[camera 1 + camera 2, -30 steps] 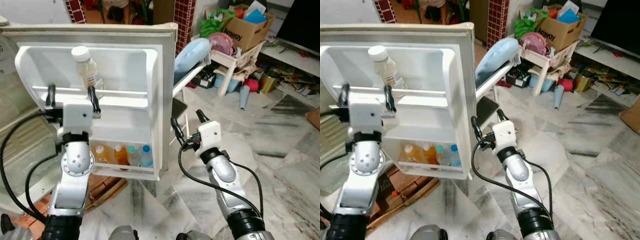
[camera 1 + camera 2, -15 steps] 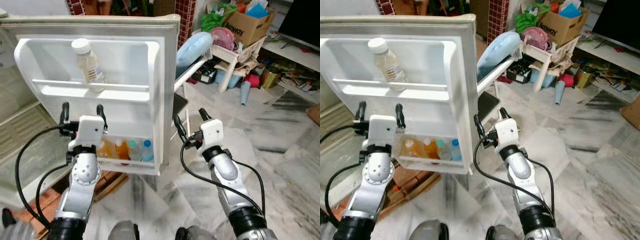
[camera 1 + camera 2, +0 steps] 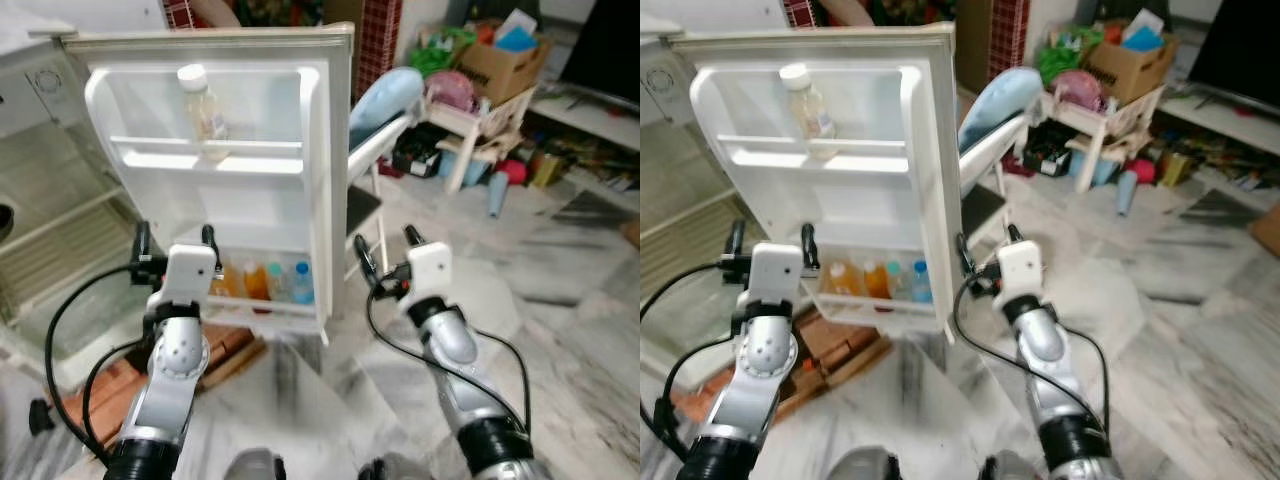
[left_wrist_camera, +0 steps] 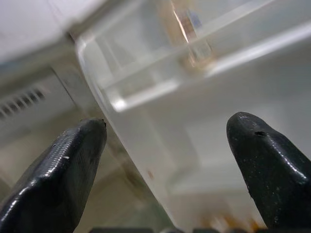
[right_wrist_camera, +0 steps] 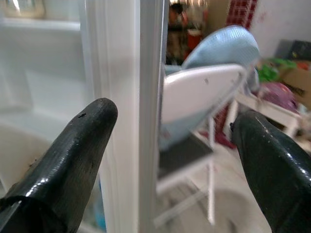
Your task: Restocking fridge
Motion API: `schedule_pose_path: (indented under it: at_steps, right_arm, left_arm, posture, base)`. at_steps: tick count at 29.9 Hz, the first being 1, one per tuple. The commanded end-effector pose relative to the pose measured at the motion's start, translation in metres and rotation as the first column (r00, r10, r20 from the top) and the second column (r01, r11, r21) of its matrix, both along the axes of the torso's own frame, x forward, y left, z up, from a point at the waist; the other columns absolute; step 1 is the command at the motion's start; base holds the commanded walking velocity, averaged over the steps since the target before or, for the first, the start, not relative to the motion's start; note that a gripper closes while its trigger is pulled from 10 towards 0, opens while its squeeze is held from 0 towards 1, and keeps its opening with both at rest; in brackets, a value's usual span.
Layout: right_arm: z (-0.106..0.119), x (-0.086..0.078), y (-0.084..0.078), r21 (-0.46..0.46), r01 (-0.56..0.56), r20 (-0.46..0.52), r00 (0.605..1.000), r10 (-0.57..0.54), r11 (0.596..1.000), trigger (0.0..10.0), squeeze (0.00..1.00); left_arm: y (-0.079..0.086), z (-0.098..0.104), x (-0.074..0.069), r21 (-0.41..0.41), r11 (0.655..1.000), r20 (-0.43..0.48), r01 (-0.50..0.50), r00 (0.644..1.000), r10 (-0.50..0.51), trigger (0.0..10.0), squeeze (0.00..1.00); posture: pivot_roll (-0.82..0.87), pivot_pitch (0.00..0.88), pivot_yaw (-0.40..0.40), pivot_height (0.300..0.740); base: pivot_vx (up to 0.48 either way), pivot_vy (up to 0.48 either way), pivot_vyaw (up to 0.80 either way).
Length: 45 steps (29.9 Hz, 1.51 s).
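- White fridge door (image 3: pixel 310 190) stands wide open before me, its inner side facing my head camera; the fridge body (image 3: pixel 50 200) with its wire shelves lies to my left.
- Upper door shelf (image 3: pixel 210 160): one pale bottle (image 3: pixel 203 100) with a white cap, upright behind the rail. I see it blurred in the left wrist view too (image 4: pixel 192 34).
- Lower door shelf (image 3: pixel 270 305): a row of small bottles (image 3: pixel 262 282), orange ones to the left, blue-capped ones to the right, standing close together.
- Left gripper (image 3: pixel 172 243): raised in front of the lower door shelf, fingers spread apart, holding nothing. From the wrist, both black fingers (image 4: pixel 58 165) frame the door shelves with a clear gap between them.
- Right gripper (image 3: pixel 385 258): held up just right of the door's outer edge, fingers parted, empty. Its wrist view looks along the door edge (image 5: pixel 141 111), with a white chair (image 5: pixel 204 97) and blue cushion (image 5: pixel 223 46) beyond.
- Floor (image 3: pixel 560 280): grey-veined marble, slightly blurred near my feet.
- Beneath the door: reddish bricks or boards (image 3: pixel 220 355) on the floor; I cannot tell which.
- Far right: a white rack (image 3: pixel 470 120) bearing a cardboard box (image 3: pixel 500 65), green and pink bundles, and mixed clutter around it.
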State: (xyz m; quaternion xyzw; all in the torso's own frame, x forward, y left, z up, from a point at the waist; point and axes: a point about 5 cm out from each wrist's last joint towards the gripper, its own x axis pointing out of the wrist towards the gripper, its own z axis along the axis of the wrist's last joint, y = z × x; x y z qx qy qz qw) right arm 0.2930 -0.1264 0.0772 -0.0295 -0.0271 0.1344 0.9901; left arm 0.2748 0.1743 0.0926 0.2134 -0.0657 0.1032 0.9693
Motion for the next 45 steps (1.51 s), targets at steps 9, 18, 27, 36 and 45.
schedule_pose_path:
  at_steps: [9,18,27,36,45]
  right_arm:
    - [0.006,0.002,0.006,-0.022,-0.011,0.024,1.0,0.011,1.0,10.0,0.0]
    - [0.013,0.005,0.008,0.012,-0.034,0.045,0.998,0.034,0.999,10.0,0.0]
    - [0.018,0.007,0.008,0.005,-0.052,0.061,0.997,0.052,0.999,10.0,0.0]
    - [0.017,0.007,0.011,0.022,-0.076,0.052,0.996,0.075,0.997,10.0,0.0]
    - [0.013,0.001,0.018,0.04,-0.103,0.035,0.994,0.102,0.994,10.0,0.0]
  left_arm:
    - [0.003,-0.016,-0.005,-0.088,0.994,-0.081,0.063,0.994,-0.071,10.0,0.0]
    - [-0.004,-0.012,0.001,-0.132,0.988,-0.072,0.075,0.994,-0.085,10.0,0.0]
    - [-0.009,-0.009,0.003,-0.146,0.985,-0.061,0.092,0.993,-0.102,10.0,0.0]
    - [-0.01,-0.013,0.001,-0.151,0.985,-0.076,0.087,0.992,-0.099,10.0,0.0]
    - [-0.011,-0.013,0.001,-0.154,0.985,-0.086,0.078,0.992,-0.092,10.0,0.0]
  posture:
    - [0.06,0.0,0.022,0.74]
    - [0.05,0.0,0.022,0.74]
    - [0.05,0.0,0.022,0.74]
    - [0.06,0.0,0.02,0.74]
    - [0.05,0.0,0.024,0.74]
  base:
    - [0.0,0.0,0.3]
    - [0.0,-0.43,0.78]
    - [0.0,-0.48,0.77]
    - [0.0,-0.48,0.76]
    - [0.0,-0.449,0.74]
